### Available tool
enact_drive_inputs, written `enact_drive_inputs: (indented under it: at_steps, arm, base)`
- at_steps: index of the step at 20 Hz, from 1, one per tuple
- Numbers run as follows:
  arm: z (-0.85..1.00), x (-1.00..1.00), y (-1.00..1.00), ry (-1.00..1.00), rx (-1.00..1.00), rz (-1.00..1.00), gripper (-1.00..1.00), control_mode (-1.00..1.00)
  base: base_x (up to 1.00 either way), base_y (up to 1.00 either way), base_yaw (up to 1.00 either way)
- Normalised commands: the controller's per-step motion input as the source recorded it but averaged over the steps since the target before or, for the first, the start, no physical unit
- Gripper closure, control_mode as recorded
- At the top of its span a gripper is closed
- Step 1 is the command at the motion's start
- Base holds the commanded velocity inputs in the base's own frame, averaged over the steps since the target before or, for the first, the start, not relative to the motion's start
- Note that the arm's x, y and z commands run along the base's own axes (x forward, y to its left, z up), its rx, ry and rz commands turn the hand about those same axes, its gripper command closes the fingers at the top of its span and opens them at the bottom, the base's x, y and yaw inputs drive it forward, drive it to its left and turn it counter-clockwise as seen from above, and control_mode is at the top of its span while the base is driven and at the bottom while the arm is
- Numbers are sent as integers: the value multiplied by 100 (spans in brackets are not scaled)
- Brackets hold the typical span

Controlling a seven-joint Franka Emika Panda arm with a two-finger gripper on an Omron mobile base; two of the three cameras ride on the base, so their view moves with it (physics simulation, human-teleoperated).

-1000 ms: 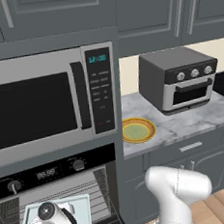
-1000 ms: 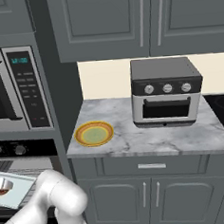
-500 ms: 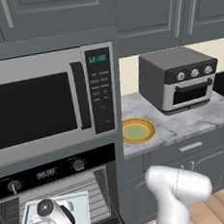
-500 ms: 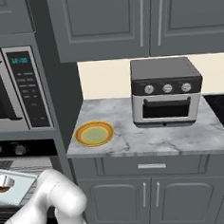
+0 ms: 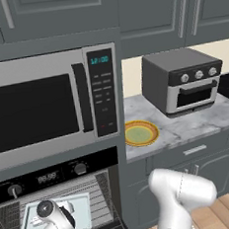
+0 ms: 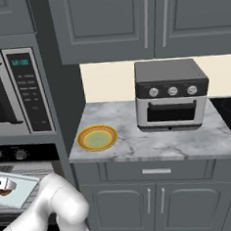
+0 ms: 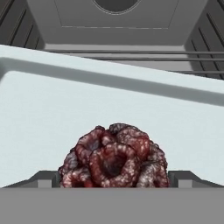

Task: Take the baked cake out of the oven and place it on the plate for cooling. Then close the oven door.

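Reaching into the wide built-in wall oven [image 5: 56,211], my hand [image 7: 114,180] sits low over the rectangular pale blue-grey baking tray [image 7: 52,113], fingers spread wide. The small round dark reddish-brown cake [image 7: 114,157] lies right between the two dark fingertips [image 7: 43,178], one on each side; whether they touch it I cannot tell. Beyond the cake I see the tray's far rim, then wire racks and the oven's grey back wall.

From the left base camera, above my hand sits the black control panel with its knobs, and above that the silver microwave [image 5: 41,108]. Well off to the right of my hand and higher, on the grey marbled bench [image 6: 154,144], rests the round shallow plate with yellow-orange rim and pale green centre [image 6: 96,137]. Further right on the same bench stands the small boxy grey toaster oven [image 6: 171,96].
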Motion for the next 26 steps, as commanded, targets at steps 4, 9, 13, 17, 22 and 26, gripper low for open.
enact_drive_inputs:
  at_steps: [4,9,13,17,22,26]
  arm:
    - [-29,-29,2,0,0,0,100,-100]
    - [-24,-44,0,0,0,0,100,-100]
    - [-2,-33,0,0,0,0,100,-100]
    - [11,-27,-7,-1,1,0,100,-100]
    - [27,-30,-12,0,2,0,100,-100]
    - [38,-31,-21,0,1,0,100,-100]
  base:
    - [0,0,0]
    - [0,0,0]
    - [0,0,0]
    - [0,0,0]
    - [0,0,0]
    - [0,0,0]
